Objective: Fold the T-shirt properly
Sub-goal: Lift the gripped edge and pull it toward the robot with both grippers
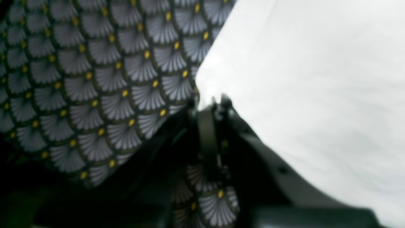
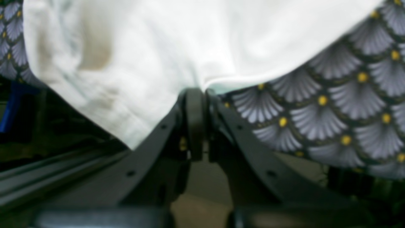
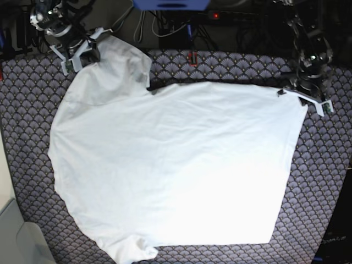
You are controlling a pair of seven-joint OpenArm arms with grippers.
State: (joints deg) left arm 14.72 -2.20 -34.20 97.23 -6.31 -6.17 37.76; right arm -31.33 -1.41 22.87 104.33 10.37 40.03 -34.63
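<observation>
The white T-shirt [image 3: 176, 165] lies spread and wrinkled over most of the table, its hem edge toward the right of the base view. My left gripper [image 3: 300, 94] is at the shirt's far right corner. In the left wrist view the left gripper [image 1: 210, 103] is shut on that corner of the T-shirt [image 1: 300, 79]. My right gripper [image 3: 82, 55] is at the far left, where the cloth rises in a peak. Up close, the right gripper [image 2: 196, 91] is shut on the edge of the T-shirt [image 2: 158, 41].
A purple-grey scallop-patterned cloth [image 3: 330, 181] covers the table under the shirt. Cables and dark equipment [image 3: 170, 27] run along the far edge. A pale grey container [image 3: 16, 236] sits off the table's near left corner.
</observation>
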